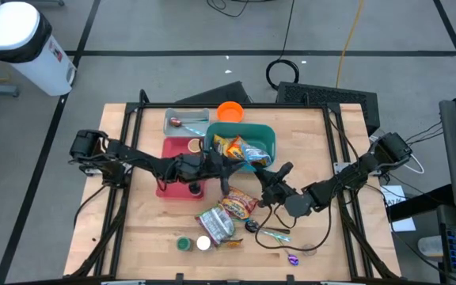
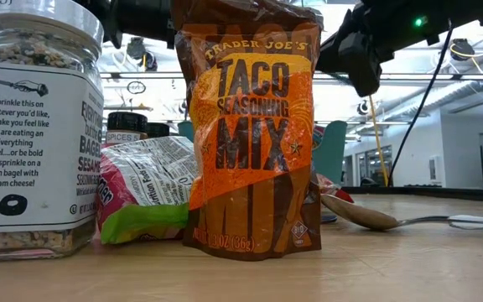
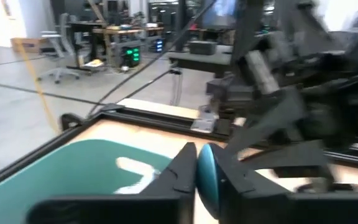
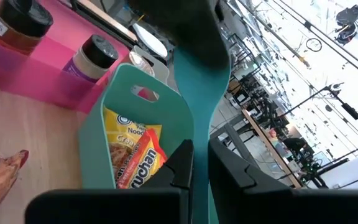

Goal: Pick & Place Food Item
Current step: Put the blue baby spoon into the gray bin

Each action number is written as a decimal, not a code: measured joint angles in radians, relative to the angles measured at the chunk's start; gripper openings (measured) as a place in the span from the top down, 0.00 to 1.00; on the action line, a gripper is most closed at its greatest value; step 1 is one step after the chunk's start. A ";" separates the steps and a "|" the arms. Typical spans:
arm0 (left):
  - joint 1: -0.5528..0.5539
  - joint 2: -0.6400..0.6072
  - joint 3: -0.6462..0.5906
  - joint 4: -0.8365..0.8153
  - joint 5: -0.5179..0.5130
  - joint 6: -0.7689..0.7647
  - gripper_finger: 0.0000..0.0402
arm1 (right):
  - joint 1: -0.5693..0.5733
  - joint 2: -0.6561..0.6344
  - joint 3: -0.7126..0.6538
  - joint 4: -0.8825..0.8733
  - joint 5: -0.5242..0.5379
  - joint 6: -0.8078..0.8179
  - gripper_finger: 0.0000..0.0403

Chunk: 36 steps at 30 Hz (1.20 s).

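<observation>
Toward the lower middle of the high view, well below both claws, the taco seasoning packet (image 1: 240,204) waits on the surface (image 1: 149,229). The low view shows it upright, long axis vertical, broad printed face to that camera, with a pink-and-silver bag (image 1: 214,224) close at its lower left. The left claw (image 1: 226,166) lies directly up-frame from it at the lower-left edge of the teal bin (image 1: 266,136). The right claw (image 1: 278,176) sits up-frame and to the right at the bin's lower-right corner. Both look about equally near, the left perhaps slightly nearer. Neither is free: each has its fingers drawn almost together on a thin teal utensil, apparently a spoon, though the left wrist view is too blurred to be sure. Noodle packets (image 1: 240,149) already lie inside the bin. Whichever claw goes must first let go, then drop down-frame onto the packet's top edge. A pink tray (image 1: 169,149) adjoins the bin's left; grey floor and cables surround the surface.
</observation>
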 joint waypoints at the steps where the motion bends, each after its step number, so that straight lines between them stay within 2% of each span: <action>1: 0.001 0.000 0.000 -0.004 -0.006 0.000 0.96 | 0.000 0.000 0.000 0.001 0.000 0.001 0.95; 5: 0.003 0.000 0.000 -0.009 -0.035 -0.002 0.92 | -0.001 0.000 0.000 0.001 -0.006 0.021 0.93; 7: 0.002 0.000 0.000 -0.014 -0.087 0.005 0.91 | -0.002 0.001 0.000 0.019 0.005 0.034 0.89; 10: 0.002 -0.012 0.000 -0.029 -0.161 0.064 0.95 | 0.010 0.000 0.000 0.086 0.106 0.074 0.82; 13: 0.012 -0.065 -0.001 -0.095 -0.171 0.114 0.98 | 0.046 -0.017 0.000 0.128 0.184 0.066 0.73; 19: 0.067 -0.257 -0.015 -0.339 -0.186 0.082 0.94 | 0.158 -0.102 0.000 0.164 0.193 0.057 0.58; 23: 0.126 -0.401 -0.084 -0.400 -0.209 0.081 0.98 | 0.226 -0.156 0.000 0.162 0.178 0.055 0.53; 28: 0.243 -0.589 -0.225 -0.421 -0.210 0.014 0.95 | 0.268 -0.197 0.000 0.156 0.178 -0.010 0.51; 36: 0.458 -0.810 -0.410 -0.654 -0.242 -0.208 0.98 | 0.267 -0.217 0.000 0.154 0.178 0.001 0.53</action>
